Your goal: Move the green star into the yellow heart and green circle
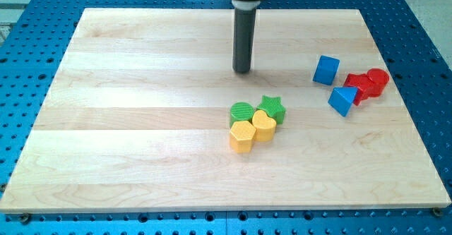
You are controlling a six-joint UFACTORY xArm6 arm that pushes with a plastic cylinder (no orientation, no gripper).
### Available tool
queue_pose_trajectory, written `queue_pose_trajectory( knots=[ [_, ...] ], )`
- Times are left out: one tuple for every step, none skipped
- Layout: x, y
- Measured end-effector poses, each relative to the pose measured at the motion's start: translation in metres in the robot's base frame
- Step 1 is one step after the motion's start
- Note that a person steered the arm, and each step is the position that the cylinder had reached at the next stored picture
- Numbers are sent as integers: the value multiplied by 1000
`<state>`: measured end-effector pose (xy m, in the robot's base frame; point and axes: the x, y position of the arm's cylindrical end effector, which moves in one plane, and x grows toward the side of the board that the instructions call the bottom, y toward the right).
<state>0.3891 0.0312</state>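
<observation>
1. Counter point(141, 143): pale wooden board lying on a blue perforated base point(28, 221); carries all blocks listed below.
2. Yellow hexagon block point(241, 136): nearest item of the central cluster, touching the yellow heart on its right and the green circle behind it.
3. Yellow heart point(264, 126): centre of the cluster, pressed against the yellow hexagon block on its left, with the green star touching it on the far right.
4. Green circle point(242, 111): far-left member of the cluster, touching the yellow hexagon block and the yellow heart.
5. Green star point(272, 107): far-right member of the cluster, in contact with the yellow heart and just beside the green circle.
6. Blue triangular block point(342, 99): right side, well apart from the cluster, touching the red group.
7. Red blocks point(368, 84): two pieces together at the right; exact shapes cannot be told.
8. Blue cube point(326, 70): right side, just left of the red blocks.
9. My tip point(242, 70): lower end of the dark rod, resting on the counter beyond the cluster, apart from the green circle and green star. No gripper is fitted, so its state cannot be told.
</observation>
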Motion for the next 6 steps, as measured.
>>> queue_pose_trajectory(
  knots=[
    [42, 33],
    [60, 89],
    [74, 127],
    [89, 85],
    [85, 60],
    [77, 26]
  ],
)
